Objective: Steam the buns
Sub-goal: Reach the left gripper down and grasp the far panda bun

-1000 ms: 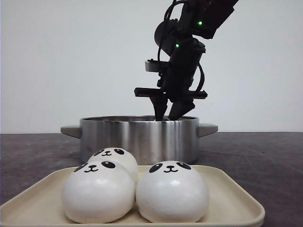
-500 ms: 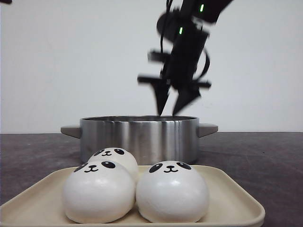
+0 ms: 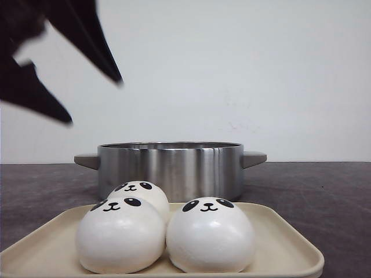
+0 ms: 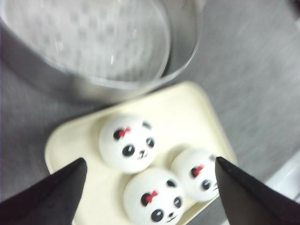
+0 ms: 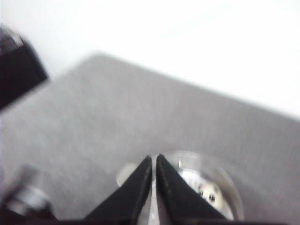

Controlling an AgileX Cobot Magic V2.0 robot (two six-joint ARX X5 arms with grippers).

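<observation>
Buns (image 3: pixel 168 231): three, panda-faced, packed close on the cream tray (image 3: pixel 290 246) at the near edge of the counter (image 3: pixel 324 185), in front of the steel pot (image 3: pixel 169 168). In the left wrist view, grouped below and between the two dark fingertips (image 4: pixel 51 197), the tray just beside the pot, the perforated steamer plate (image 4: pixel 84 37) bare wherever visible. No long axis to line up with on these round domes; approachable from straight above. Left gripper (image 4: pixel 150 187) clearly the nearer one, hanging high over the tray's left side, jaws spread wide, wider than a single bun, holding and touching nothing. Right gripper (image 5: pixel 154 173) out of the front view, well above the pot, jaws together or nearly so, clamped on nothing. Possibly a fourth bun down inside the pot in the right wrist view, too blurred to tell. Next, probably: straight descent of the left jaws over one bun.
</observation>
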